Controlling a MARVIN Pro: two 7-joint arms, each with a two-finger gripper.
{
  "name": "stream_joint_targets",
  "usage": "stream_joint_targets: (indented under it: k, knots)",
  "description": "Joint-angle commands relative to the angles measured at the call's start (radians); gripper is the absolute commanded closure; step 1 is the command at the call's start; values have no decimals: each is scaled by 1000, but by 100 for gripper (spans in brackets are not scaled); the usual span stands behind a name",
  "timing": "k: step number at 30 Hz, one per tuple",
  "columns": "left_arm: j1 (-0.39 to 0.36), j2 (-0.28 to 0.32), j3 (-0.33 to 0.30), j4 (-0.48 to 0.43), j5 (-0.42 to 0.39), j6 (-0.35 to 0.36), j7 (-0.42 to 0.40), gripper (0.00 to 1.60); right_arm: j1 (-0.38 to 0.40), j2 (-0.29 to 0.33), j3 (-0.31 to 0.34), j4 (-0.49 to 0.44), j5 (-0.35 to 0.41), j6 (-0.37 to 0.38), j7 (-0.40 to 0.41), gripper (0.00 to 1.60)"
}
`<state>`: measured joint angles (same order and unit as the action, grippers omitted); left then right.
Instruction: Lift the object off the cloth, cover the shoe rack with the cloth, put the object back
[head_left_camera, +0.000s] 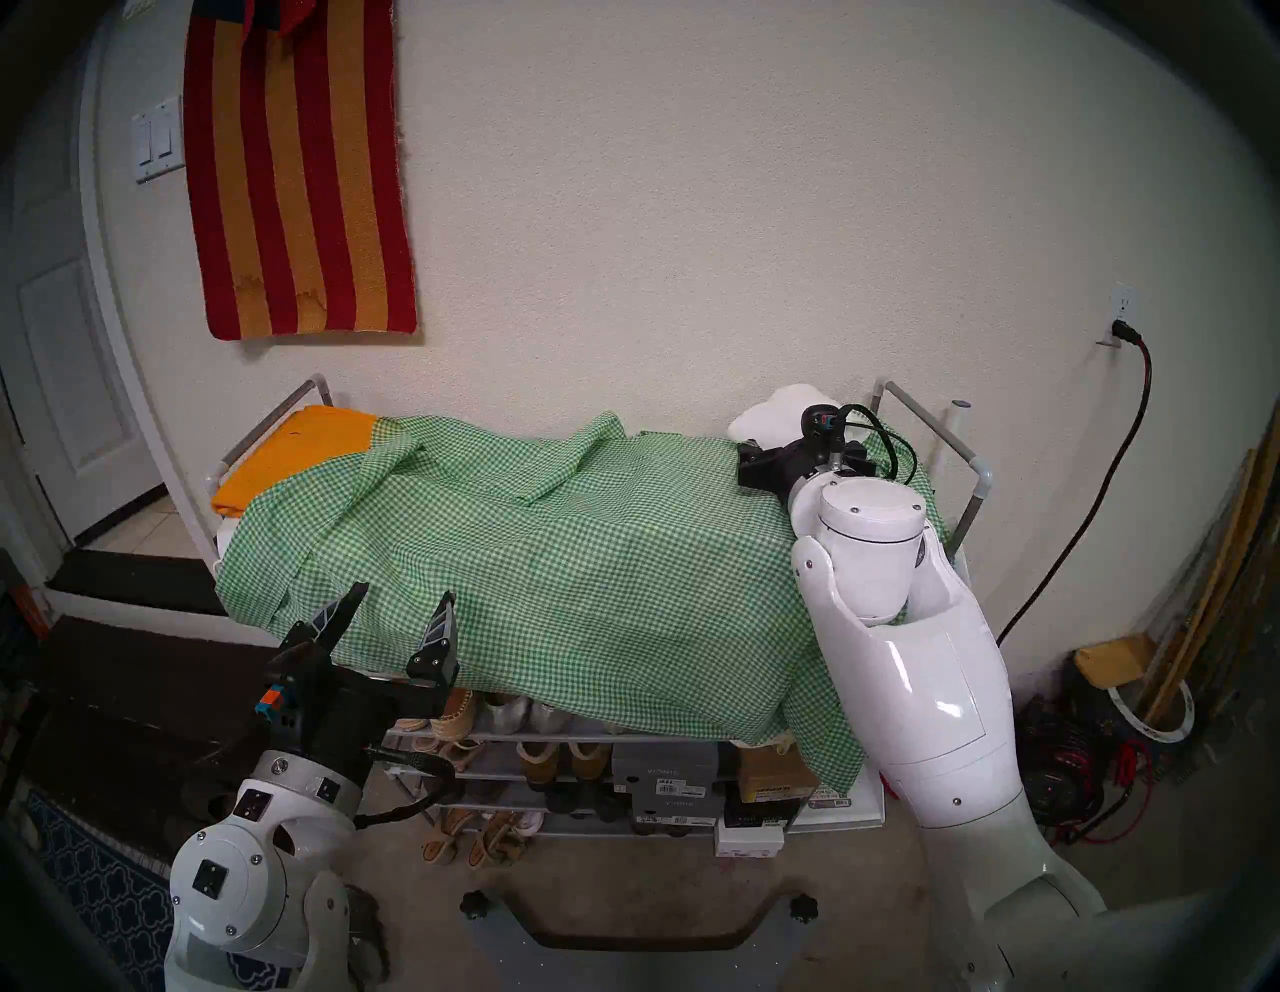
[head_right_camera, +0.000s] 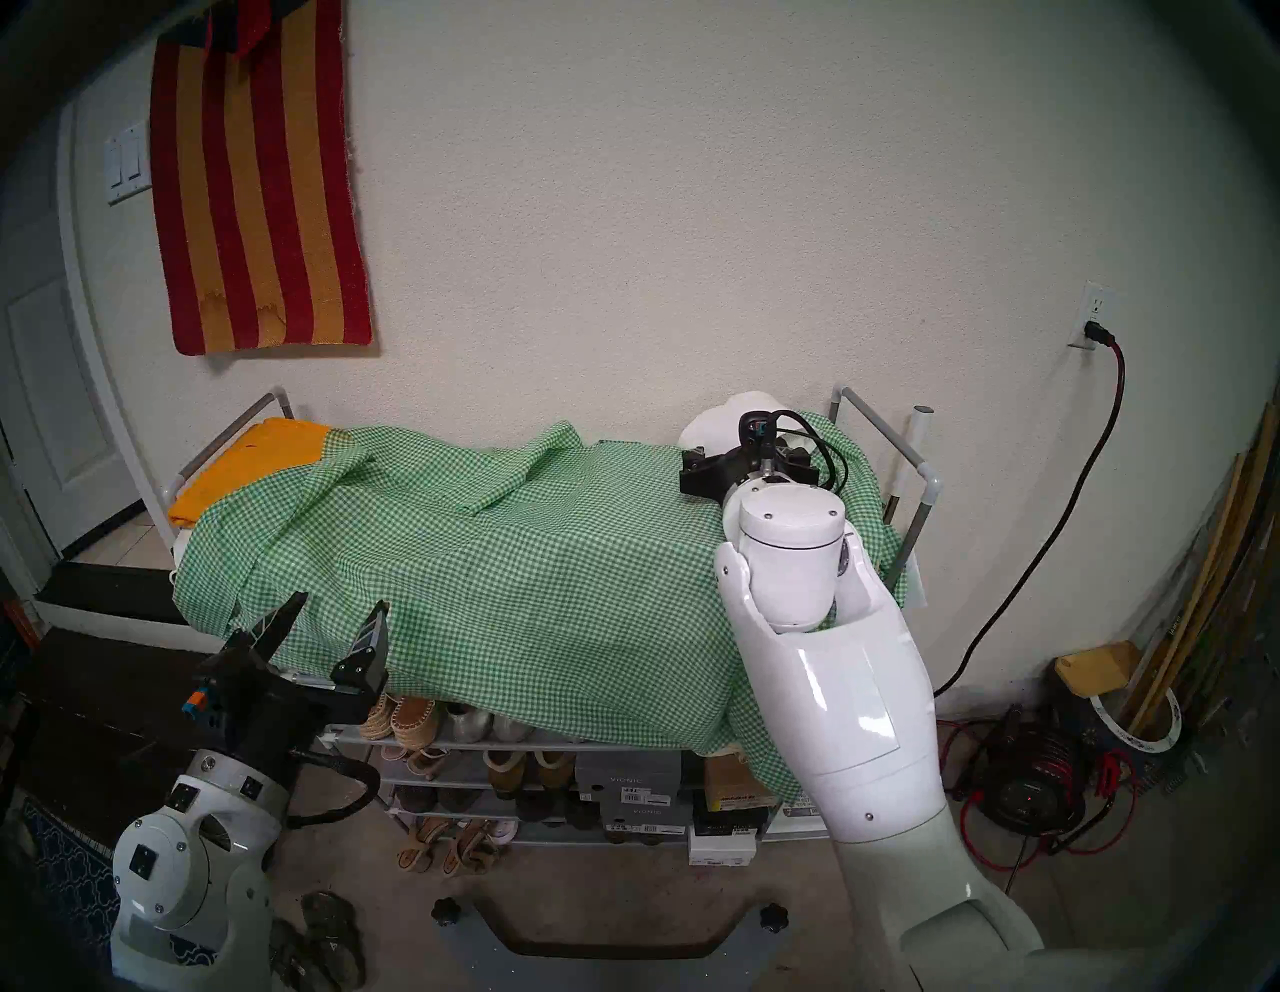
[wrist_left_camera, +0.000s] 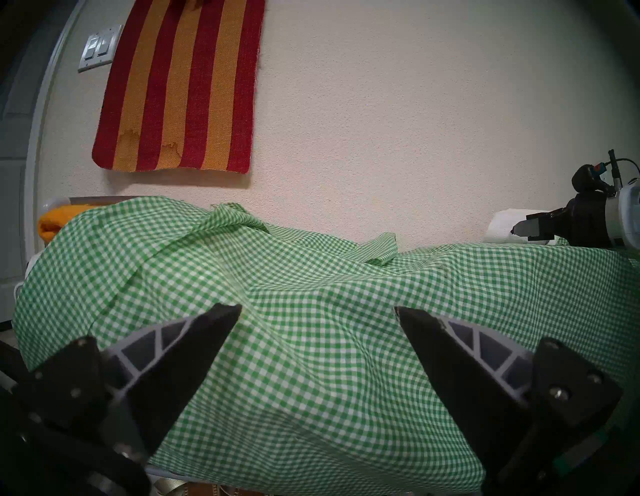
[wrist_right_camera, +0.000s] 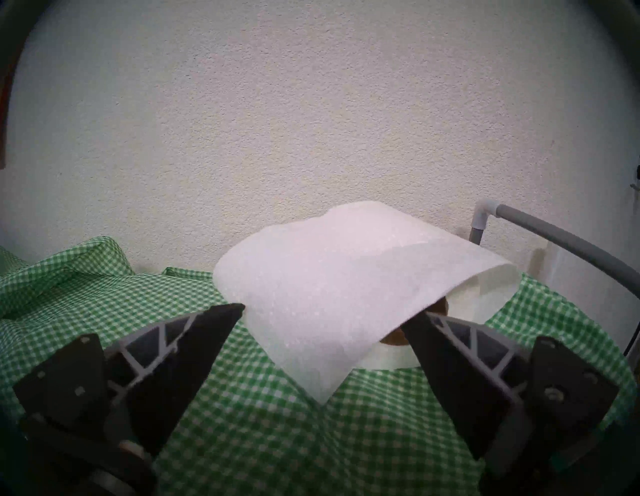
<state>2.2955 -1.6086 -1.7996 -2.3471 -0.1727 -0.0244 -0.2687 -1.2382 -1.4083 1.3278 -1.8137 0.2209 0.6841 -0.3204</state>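
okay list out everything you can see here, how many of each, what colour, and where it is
tissue roll: one, white, on the cloth at the rack's right end
cloth: one, green-white gingham, draped over the rack top
shoe rack: one, grey tubes, against the wall
folded cloth: one, orange-yellow, rack's left end
striped rug: one, red-gold, hanging on the wall
shoes and boxes: several, lower shelves
left gripper: open, at the rack's front
right gripper: open, facing the roll

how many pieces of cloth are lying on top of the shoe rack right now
2: the green gingham cloth draped across the rack's top and front, and a folded orange cloth at the left end, partly under it. More may lie hidden beneath.
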Motion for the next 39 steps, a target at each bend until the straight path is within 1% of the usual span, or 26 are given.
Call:
stream_joint_targets:
  k: [1,7,17,20,24,26,27,28,34,35,36,37,38,39]
  knots:
    - [-1,2,0,-1,-2,2,-2,0,21,-5,6,43,11,-9,14,0]
    - [-1,2,0,-1,-2,2,-2,0,30,-5,-2,82,4,-30,20,0]
    - [-1,2,0,-1,-2,2,-2,0,47,-7,-20,119,5,-57,36,0]
    - [-1,2,0,-1,-2,2,-2,0,65,-8,-17,163,13,-79,50,0]
    - [-1,2,0,-1,-1,2,-2,0,87,-16,-12,203,21,-86,58,0]
    - [-1,2,0,-1,-1,2,-2,0,106,-23,-16,240,22,-96,62,0]
    - [-1,2,0,-1,-1,2,-2,0,106,-23,-16,240,22,-96,62,0]
    - [-1,2,0,-1,-1,2,-2,0,119,-28,-17,262,24,-101,64,0]
    - [-1,2,0,-1,-1,2,-2,0,134,-36,-18,286,28,-110,67,0]
    - [-1,2,0,-1,-1,2,-2,0,136,-38,-20,291,28,-112,67,17]
    - [-1,2,0,-1,-1,2,-2,0,138,-39,-22,298,27,-115,67,93]
    - [-1,2,0,-1,-1,2,-2,0,141,-40,-23,306,25,-119,66,106]
    - [-1,2,0,-1,-1,2,-2,0,144,-40,-24,314,24,-122,66,106]
    - [-1,2,0,-1,-1,2,-2,0,146,-41,-24,320,24,-126,66,121]
